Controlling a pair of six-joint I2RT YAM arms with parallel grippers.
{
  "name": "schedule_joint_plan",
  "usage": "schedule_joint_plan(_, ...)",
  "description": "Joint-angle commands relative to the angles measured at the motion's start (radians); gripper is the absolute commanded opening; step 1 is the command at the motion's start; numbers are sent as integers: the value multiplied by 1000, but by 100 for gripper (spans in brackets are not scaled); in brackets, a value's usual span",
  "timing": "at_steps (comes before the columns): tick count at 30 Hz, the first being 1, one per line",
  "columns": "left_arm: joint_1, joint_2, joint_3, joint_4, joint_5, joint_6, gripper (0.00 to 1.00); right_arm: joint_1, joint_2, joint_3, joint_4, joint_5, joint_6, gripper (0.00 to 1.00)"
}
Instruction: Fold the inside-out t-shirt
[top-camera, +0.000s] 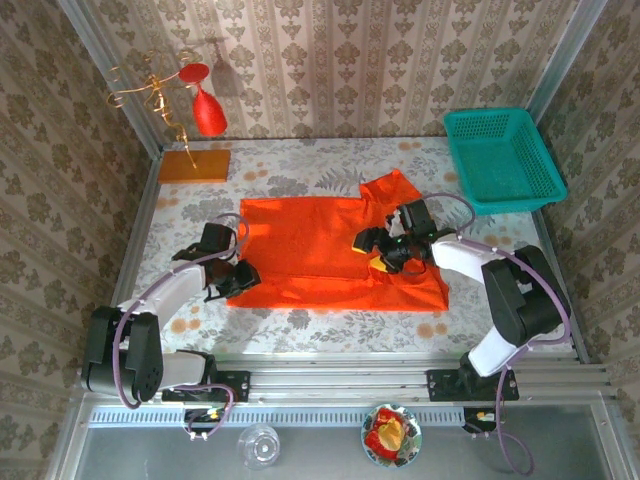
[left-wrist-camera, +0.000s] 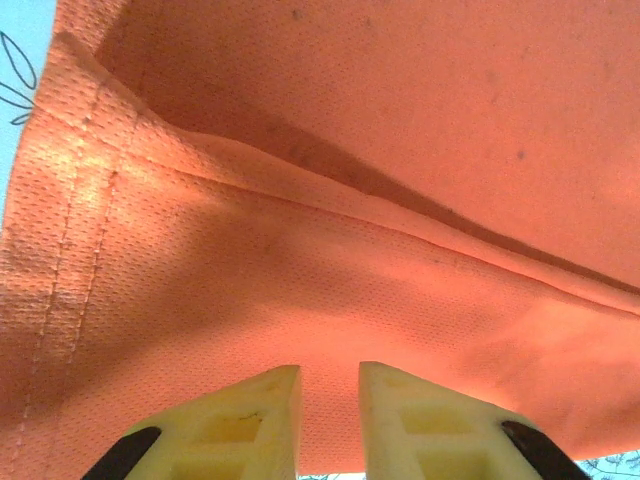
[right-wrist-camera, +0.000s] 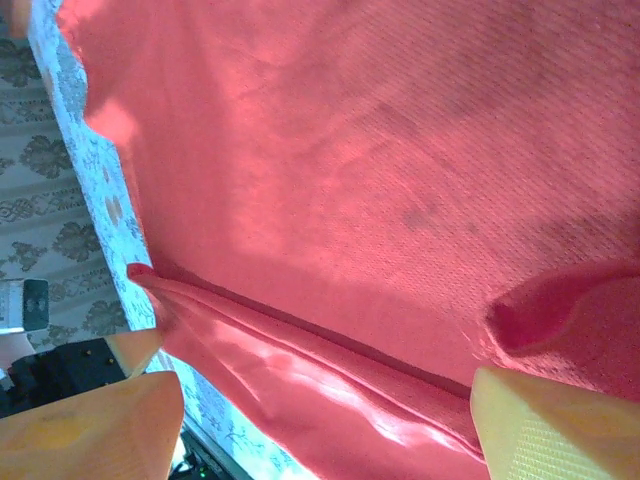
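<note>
Overhead view; wrist close-ups (shared t-shirt (top-camera: 310, 250))

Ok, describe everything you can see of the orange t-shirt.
The t-shirt is plain bright orange-red, a fine knit with stitched hems, no print. It lies spread mostly flat on the floral table, one sleeve poking toward the far side, a long fold across it. The left gripper sits at its left edge; the right gripper, jaws wide, straddles a fold near its right side.
</note>
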Motion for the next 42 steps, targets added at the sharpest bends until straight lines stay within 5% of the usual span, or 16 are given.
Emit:
schedule_joint_plan(1, 9, -2, -1, -24, -6, 23, 23, -2, 63, 7, 47, -22, -10, 77)
schedule_joint_plan(8, 10, -1, -8, -23, -6, 26, 23, -5, 159, 6, 129, -62, 24, 75)
schedule_joint_plan(21, 23, 56, -19, -17, -31, 83, 23, -194, -92, 27, -158, 37, -143, 78)
schedule_joint_plan(35, 44, 113, -77, 16, -40, 89, 22, -363, 176, 36, 24, -43, -151, 74)
schedule_joint_plan(42, 46, 107, -82, 14, -38, 84, 22, -378, 29, 40, -93, -32, -191, 75)
